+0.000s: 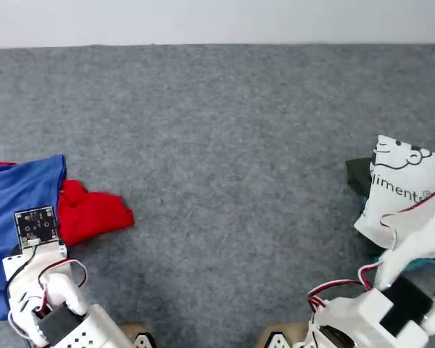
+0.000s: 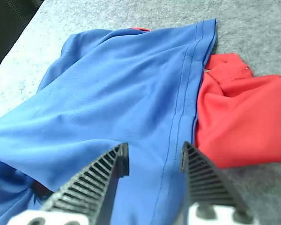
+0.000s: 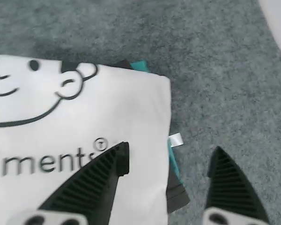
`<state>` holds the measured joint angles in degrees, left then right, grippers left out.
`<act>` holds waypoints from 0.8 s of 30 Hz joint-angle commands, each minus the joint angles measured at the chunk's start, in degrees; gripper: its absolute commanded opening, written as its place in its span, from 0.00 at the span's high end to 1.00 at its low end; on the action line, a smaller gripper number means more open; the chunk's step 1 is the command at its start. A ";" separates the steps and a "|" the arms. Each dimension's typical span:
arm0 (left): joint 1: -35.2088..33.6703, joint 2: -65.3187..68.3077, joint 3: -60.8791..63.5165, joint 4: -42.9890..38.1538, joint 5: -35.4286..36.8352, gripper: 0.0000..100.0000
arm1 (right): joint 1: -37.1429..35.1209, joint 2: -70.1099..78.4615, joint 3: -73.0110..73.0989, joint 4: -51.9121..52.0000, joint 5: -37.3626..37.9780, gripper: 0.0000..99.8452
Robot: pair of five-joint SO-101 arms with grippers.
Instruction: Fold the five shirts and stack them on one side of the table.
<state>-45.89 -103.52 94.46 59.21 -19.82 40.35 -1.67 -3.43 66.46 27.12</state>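
Two shirts lie unfolded at the left edge of the desk (image 1: 225, 130), a blue shirt (image 1: 22, 192) lapping over a crumpled red shirt (image 1: 94, 214). Your left fingers (image 2: 103, 173) hover spread and empty over the blue hem. At right, a folded white shirt (image 1: 406, 188) tops a dark shirt (image 1: 359, 176) and a teal shirt (image 3: 139, 65), with your right fingers (image 3: 89, 183) wide apart and empty above it. Three look stacked. Your next move is probably to close your right fingers on the white-topped stack.
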 commanded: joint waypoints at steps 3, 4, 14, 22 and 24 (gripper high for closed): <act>-0.09 -0.70 -0.22 -1.41 -0.62 0.81 | -5.41 0.22 -4.92 9.98 -0.62 0.99; -0.09 -0.70 -0.22 -1.41 -0.62 0.81 | -5.67 0.31 -4.57 11.21 -0.62 0.99; -0.09 -0.70 -0.22 -1.41 -0.62 0.81 | -13.58 0.40 13.71 10.68 -0.79 0.99; -0.09 -0.70 -0.22 -1.32 -0.62 0.81 | -18.86 -0.84 23.47 2.68 -0.79 0.99; -0.09 -0.70 -0.22 -1.41 -0.62 0.81 | -18.07 -2.42 19.69 7.08 -0.79 0.99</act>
<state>-45.89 -103.52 94.46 59.21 -19.82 22.42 -1.14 21.45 69.54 26.86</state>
